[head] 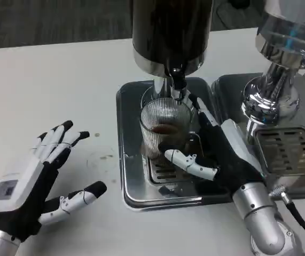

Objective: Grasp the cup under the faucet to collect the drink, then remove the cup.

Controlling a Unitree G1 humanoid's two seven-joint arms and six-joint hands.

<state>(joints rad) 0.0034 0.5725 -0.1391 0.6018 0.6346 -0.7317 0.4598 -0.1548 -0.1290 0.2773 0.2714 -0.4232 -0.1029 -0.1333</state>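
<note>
The tray (128,160) is sitting on the counter (61,74). The cup (165,130) is standing in the tray, directly under the faucet (178,85). The right hand (216,154) is lying against the cup's right side. The left hand (37,178) is held above the counter, well left of the tray.

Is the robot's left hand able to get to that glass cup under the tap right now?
Probably yes: the left hand is open above bare table, and the cup's left side is free. The right hand is open beside it.
</note>
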